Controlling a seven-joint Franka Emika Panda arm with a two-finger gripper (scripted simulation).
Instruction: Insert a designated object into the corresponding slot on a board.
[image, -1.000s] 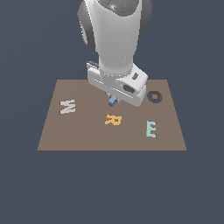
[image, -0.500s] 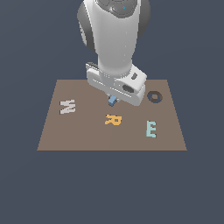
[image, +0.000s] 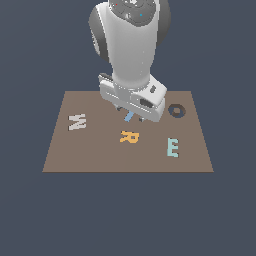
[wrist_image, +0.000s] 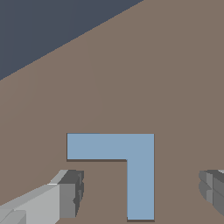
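The flat light-blue L-shaped block (wrist_image: 127, 164) lies flat on the big brown board (image: 100, 150), near its far edge. The grey gripper (wrist_image: 140, 192) is wide apart, one finger on each side, not touching it.

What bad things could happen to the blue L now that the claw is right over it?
1. The claw is open with fingers apart on either side of the blue L. One finger sits closer than the other, so closing might push the L sideways across the board.
2. The L is thin and lies flat, so the fingers might slip over it.
3. In the exterior view the arm hides nearly all of the L, and no L-shaped slot shows.
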